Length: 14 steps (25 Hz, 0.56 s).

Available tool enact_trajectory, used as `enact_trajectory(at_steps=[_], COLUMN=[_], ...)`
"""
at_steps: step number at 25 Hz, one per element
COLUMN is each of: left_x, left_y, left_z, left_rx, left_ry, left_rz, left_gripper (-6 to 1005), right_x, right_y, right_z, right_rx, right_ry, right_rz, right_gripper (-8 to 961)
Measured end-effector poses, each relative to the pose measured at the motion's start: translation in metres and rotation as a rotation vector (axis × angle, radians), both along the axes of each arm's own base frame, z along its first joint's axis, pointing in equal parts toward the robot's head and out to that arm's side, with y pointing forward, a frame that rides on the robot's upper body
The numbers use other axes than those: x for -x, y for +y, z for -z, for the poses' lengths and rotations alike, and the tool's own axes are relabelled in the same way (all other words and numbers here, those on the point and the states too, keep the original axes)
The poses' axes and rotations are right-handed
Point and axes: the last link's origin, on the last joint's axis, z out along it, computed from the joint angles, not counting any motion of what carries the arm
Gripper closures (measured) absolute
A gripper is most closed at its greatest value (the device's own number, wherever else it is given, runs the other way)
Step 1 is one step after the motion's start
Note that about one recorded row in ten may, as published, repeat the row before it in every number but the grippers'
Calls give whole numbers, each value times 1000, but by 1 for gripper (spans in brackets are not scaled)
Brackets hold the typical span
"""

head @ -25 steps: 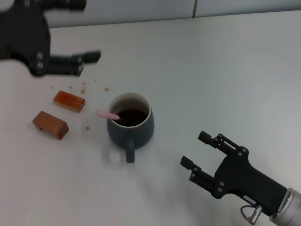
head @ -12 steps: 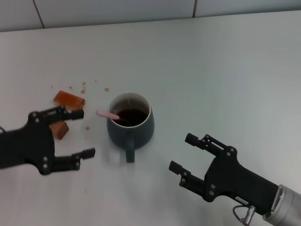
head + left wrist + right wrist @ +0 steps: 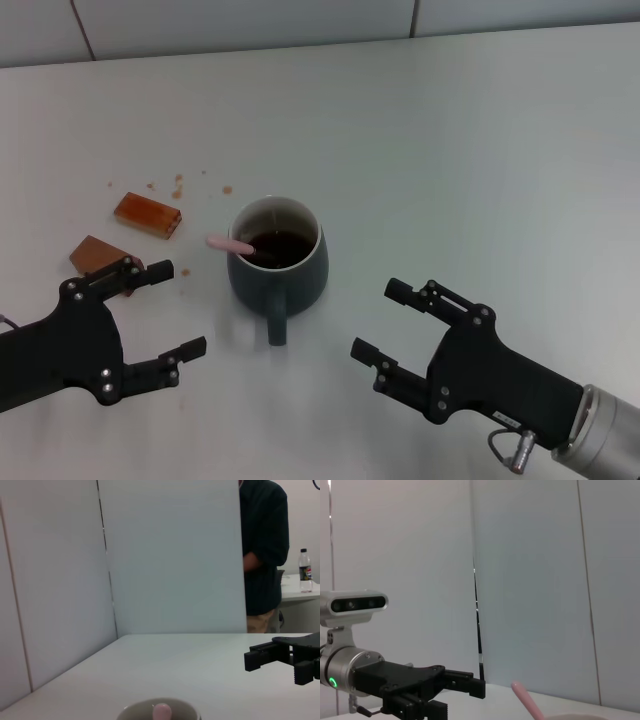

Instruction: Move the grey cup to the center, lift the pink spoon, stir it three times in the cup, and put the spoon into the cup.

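Grey cup: dark grey-blue ceramic mug (image 3: 277, 262) with a white inner wall and dark brown liquid; we see it standing left of centre in the head view, its stubby handle pointing toward the lower edge of the frame.
Pink spoon: slim teaspoon with a pale pink handle (image 3: 229, 243); it rests inside the cup, the handle leaning out over the rim toward the left of the frame. In the left wrist view we see only the pink handle tip (image 3: 161, 712) above the cup rim (image 3: 135, 710) at the bottom edge.
Left gripper: black two-fingered gripper (image 3: 170, 312) in the lower left of the head view; our fingers stand spread apart, gripping nothing, just left of the cup and clear of it.
Right gripper: black two-fingered gripper (image 3: 383, 322) in the lower right of the head view; its fingers are likewise parted and empty, right of the cup handle and apart from it.
Brown blocks: two brown rectangular blocks on the left of the frame; one (image 3: 147, 215) lies upper left of the cup, the other (image 3: 96, 254) is partly hidden behind our left gripper.
Crumbs: small brown crumbs (image 3: 178, 186) scattered above the blocks.
Surface: plain white tabletop (image 3: 480, 150) under everything.
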Motion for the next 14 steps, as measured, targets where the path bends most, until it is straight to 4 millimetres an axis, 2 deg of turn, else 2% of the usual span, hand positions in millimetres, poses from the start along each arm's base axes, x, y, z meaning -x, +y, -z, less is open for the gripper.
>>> enact_trajectory(at_steps=[14], left_x=[5], left_y=[-2], left_z=[-5], left_rx=[-35], left_ry=[-15], left_rz=[-24], left_gripper=[159], right_x=[1], right_y=[2], right_z=[0], right_rx=[-1], right_ry=[-2], right_rz=[-5], right_gripper=[245])
